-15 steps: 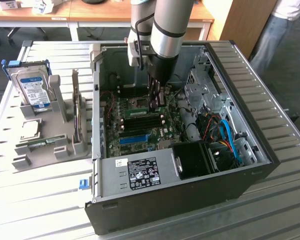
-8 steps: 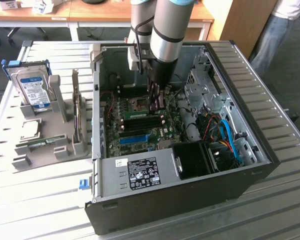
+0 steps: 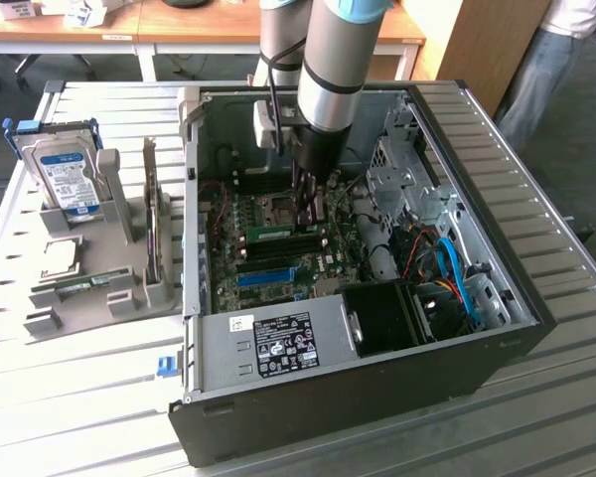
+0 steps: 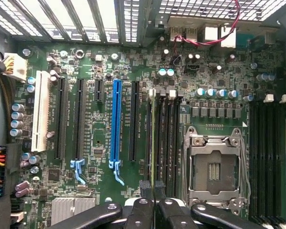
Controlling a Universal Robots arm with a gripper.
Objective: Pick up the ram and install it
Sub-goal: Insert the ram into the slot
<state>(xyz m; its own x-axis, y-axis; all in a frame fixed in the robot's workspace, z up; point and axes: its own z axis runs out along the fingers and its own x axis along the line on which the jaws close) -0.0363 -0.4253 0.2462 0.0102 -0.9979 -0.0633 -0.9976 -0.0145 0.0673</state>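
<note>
The ram (image 4: 152, 138) is standing on its thin edge along a black memory slot (image 4: 151, 119) just beside the processor socket (image 4: 214, 167), in the slot of that bank lying farthest from the socket. The pincer (image 4: 153, 187) is clenching on the ram's upper edge at the end nearest the camera, its two dark fingertips (image 4: 145, 187) pressing the green board from either side. Whether the stick is sitting fully home in the slot I cannot tell.

In the exterior view the arm (image 3: 333, 60) is reaching almost straight down over the socket into the open computer case (image 3: 457, 328), which is lying on the slatted counter (image 3: 576, 397), the pincer (image 3: 308, 221) pointing down at the ram (image 3: 275, 234).
</note>
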